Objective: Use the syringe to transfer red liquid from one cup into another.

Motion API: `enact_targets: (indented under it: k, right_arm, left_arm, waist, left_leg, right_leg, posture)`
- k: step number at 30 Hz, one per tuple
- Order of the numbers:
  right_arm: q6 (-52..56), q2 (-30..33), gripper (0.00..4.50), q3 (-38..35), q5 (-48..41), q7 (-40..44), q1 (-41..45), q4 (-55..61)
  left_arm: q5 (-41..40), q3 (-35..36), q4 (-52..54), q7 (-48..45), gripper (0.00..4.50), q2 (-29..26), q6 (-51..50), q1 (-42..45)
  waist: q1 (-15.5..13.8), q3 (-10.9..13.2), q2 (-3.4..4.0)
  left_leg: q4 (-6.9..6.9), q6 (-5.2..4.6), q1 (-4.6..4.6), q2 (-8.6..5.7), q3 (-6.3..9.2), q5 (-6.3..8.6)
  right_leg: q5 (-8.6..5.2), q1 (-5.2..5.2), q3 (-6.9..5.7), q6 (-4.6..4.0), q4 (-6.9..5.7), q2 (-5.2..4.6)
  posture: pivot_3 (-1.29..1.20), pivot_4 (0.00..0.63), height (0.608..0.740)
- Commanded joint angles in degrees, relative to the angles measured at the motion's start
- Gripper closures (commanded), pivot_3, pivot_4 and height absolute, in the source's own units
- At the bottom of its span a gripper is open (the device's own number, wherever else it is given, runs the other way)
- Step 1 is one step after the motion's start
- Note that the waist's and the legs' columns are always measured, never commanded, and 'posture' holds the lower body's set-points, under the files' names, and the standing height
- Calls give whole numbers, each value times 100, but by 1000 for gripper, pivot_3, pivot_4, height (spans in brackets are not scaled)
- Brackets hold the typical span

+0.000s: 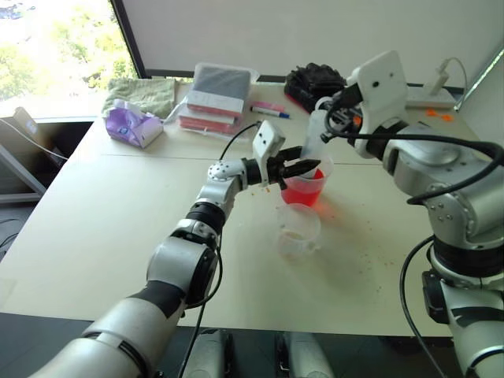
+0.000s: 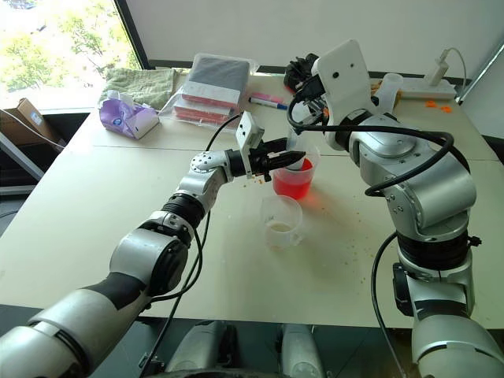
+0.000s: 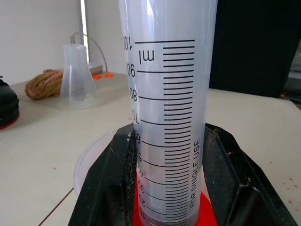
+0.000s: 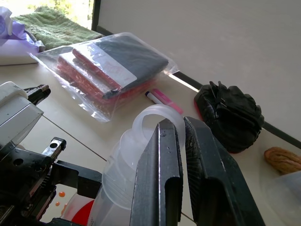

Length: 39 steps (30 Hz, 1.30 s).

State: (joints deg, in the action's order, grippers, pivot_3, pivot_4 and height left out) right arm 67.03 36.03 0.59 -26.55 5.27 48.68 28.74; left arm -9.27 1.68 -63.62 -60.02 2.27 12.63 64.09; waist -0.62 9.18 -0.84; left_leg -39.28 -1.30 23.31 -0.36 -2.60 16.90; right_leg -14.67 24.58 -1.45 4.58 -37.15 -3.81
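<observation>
Item: long clear plastic syringe (image 3: 167,117) with printed black graduations, standing upright in the wider clear plastic beaker (image 1: 305,186), its lower end down in the translucent red liquid (image 2: 293,183).

Left gripper (image 1: 303,168): two black fingers closed on the syringe barrel just above the beaker rim, steadying it.

Right gripper (image 4: 181,165): fingers pinched together at the syringe's top, on the plunger's ring handle (image 4: 155,123).

Receiving vessel: smaller clear plastic beaker (image 2: 281,222), just in front of the red one on the white table (image 1: 118,220), nearly empty.

Step in hand, as judged: drawing liquid; the barrel appears mostly unfilled.

Next move calls for: raising the plunger straight while the barrel is held firm, tip kept submerged.
</observation>
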Motion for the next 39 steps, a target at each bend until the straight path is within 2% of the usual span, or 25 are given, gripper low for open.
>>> enact_targets:
  k: [1,39]
  right_arm:
    - [-266,45,4455,-204,285,42,193,80]
    - [-663,186,4455,-459,760,398,730,-403]
  left_arm:
    - [184,-259,37,-282,3045,145,25,-156]
    - [218,-404,298,-355,3045,183,-127,-372]
  waist:
    - [0,0,0]
    - [0,0,0]
  left_leg:
    - [0,0,0,0,0,0]
    - [0,0,0,0,0,0]
  right_leg:
    - [0,0,0,0,0,0]
    - [0,0,0,0,1,-2]
  posture:
    - [0,150,740]
    - [0,150,740]
